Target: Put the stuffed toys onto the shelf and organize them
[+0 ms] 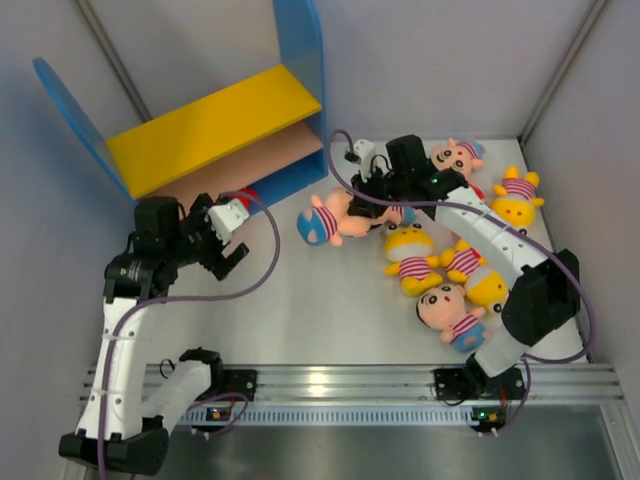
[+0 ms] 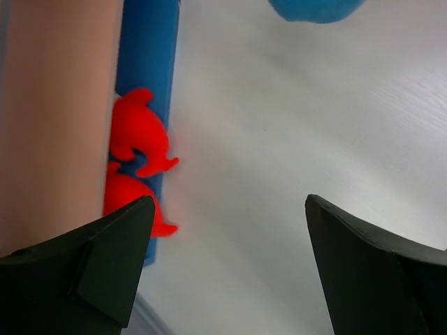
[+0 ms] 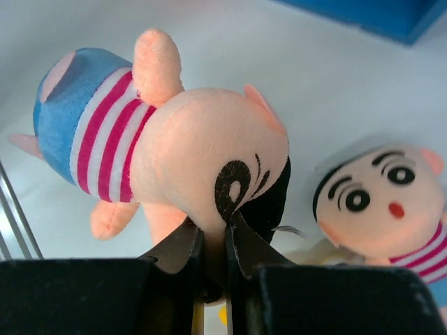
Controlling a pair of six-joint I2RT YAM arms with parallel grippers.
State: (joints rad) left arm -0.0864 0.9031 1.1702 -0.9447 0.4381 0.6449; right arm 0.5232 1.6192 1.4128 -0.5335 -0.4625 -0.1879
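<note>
The stuffed toys point(image 1: 410, 262) are soft, matt plush with a short fuzzy nap. The pink-faced doll point(image 3: 202, 150) has stitched black eyes. The shelf point(image 1: 215, 125) looks like smooth, matt painted board. The surface point(image 1: 300, 295) is smooth with a dull sheen. The left hand point(image 2: 229, 202) has matt black plastic fingers. The rail point(image 1: 340, 380) is ribbed bright metal.

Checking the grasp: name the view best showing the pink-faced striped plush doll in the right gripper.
Right wrist: the pink-faced striped plush doll fills the frame, the right gripper shut on its head. Top external shows it small, partly covered. Left wrist: at most a blue scrap.
</note>
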